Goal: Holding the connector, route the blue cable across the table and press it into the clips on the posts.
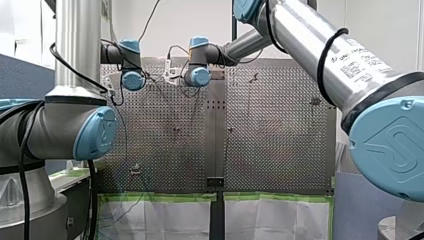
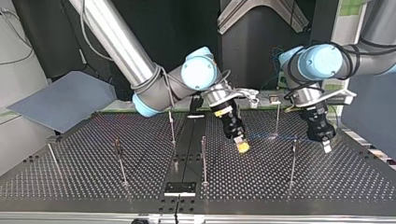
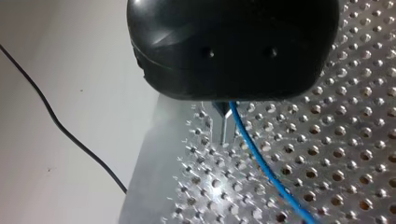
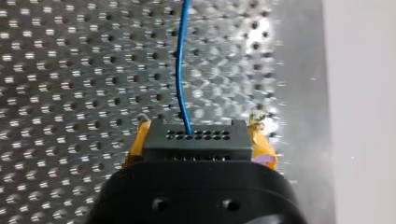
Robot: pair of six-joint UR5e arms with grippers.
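In the right wrist view my right gripper [image 4: 198, 133] is shut on a black connector [image 4: 196, 142], one yellow pad on each of its sides. The blue cable [image 4: 180, 70] leaves the connector's face and runs ahead over the perforated table. In the left wrist view my left gripper [image 3: 224, 130] has its metal fingers shut on the blue cable [image 3: 261, 163], which trails away across the plate. In the top view my right gripper [image 2: 242, 147] hangs low near the table's middle. My left gripper [image 2: 325, 143] is at the view's right, just above the plate.
Thin posts stand on the perforated table: one [image 2: 172, 125] behind the middle, one [image 2: 203, 156] in front of it, one [image 2: 293, 161] between the grippers, one [image 2: 277, 116] further back, one [image 2: 120, 161] at the top view's left. A black plate [image 2: 180, 188] lies at the near edge.
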